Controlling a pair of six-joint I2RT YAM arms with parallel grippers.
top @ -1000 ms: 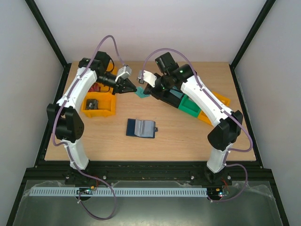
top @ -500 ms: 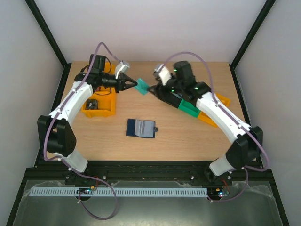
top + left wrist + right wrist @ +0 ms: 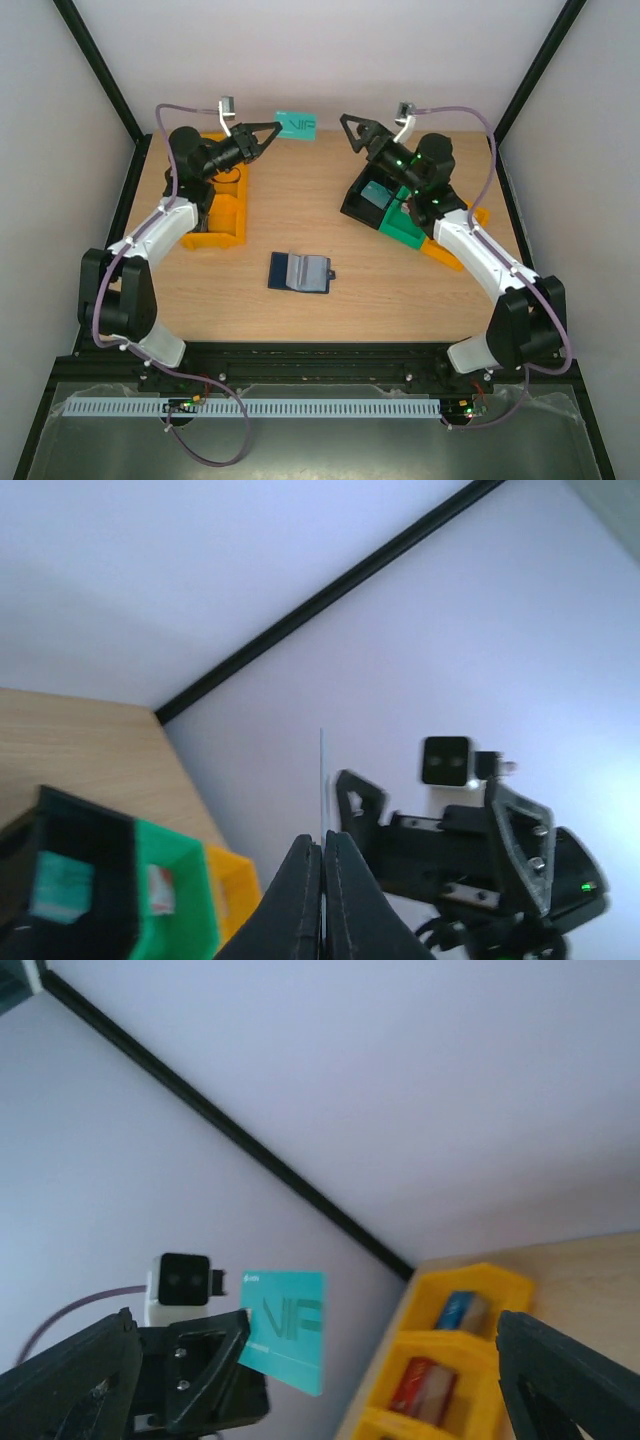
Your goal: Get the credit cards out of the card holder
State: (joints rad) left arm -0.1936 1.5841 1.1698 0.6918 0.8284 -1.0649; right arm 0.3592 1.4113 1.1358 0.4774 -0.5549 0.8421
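Note:
A teal credit card (image 3: 296, 123) marked VIP hangs in the air near the back wall, with my left gripper (image 3: 277, 129) shut on its left end. In the left wrist view the card (image 3: 322, 775) shows edge-on as a thin line rising from the closed left gripper (image 3: 322, 838). My right gripper (image 3: 351, 132) stands open a short way to the card's right, facing it and not touching it. From the right wrist, the card (image 3: 290, 1328) shows between the wide-apart fingers of the right gripper (image 3: 315, 1325). The dark navy card holder (image 3: 300, 271) lies open on the table, mid-front.
An orange bin (image 3: 217, 216) sits under the left arm. A black bin (image 3: 362, 203), a green bin (image 3: 404, 227) and a yellow bin (image 3: 474, 213) stand by the right arm. The orange bin holds small blue and red items.
The right gripper has opened and let go of the teal card. The left gripper kept the card and lifted it toward the back wall; both arms rose and drew apart.

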